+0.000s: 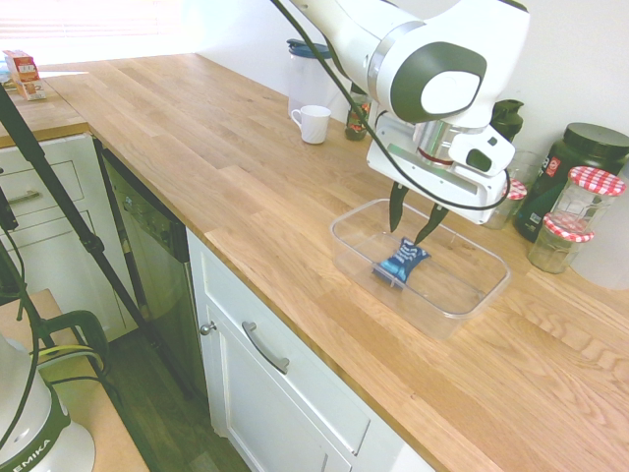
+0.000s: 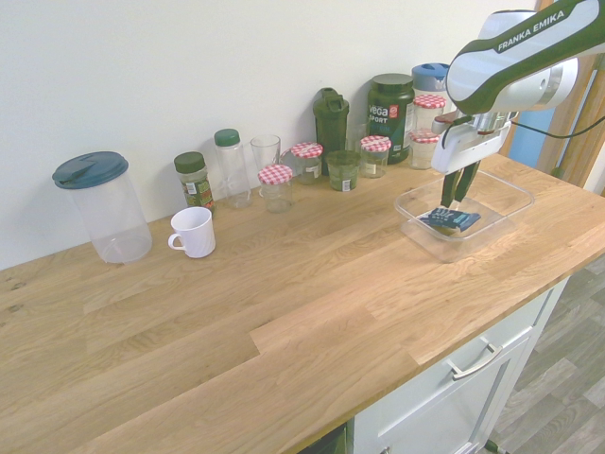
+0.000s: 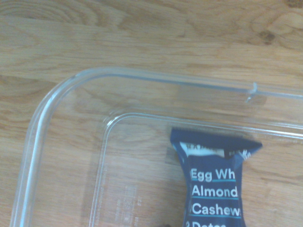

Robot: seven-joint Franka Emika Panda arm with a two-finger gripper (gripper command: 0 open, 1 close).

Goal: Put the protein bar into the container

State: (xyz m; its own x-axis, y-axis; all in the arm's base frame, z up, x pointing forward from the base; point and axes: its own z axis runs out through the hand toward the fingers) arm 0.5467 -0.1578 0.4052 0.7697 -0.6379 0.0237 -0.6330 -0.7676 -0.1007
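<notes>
The protein bar [image 1: 403, 261], a dark-blue packet with white print, lies flat on the floor of the clear rectangular container [image 1: 341, 234] on the wooden counter. My gripper [image 1: 408, 236] hangs just above the bar, inside the tub's outline. Its two dark fingers stand a little apart and nothing shows between them. From the other side, the gripper [image 2: 454, 200] is right over the protein bar [image 2: 451, 220] in the container [image 2: 408, 200]. The wrist view shows the protein bar's crimped end [image 3: 213, 184] near a rounded corner of the container [image 3: 47, 104].
Jars with red-checkered lids [image 1: 562, 241] and a dark supplement tub [image 1: 580, 157] stand close behind the container. A white mug [image 2: 194, 232] and a lidded clear pitcher [image 2: 102, 203] stand further along the wall. The counter's front edge [image 1: 295, 305] runs near the tub.
</notes>
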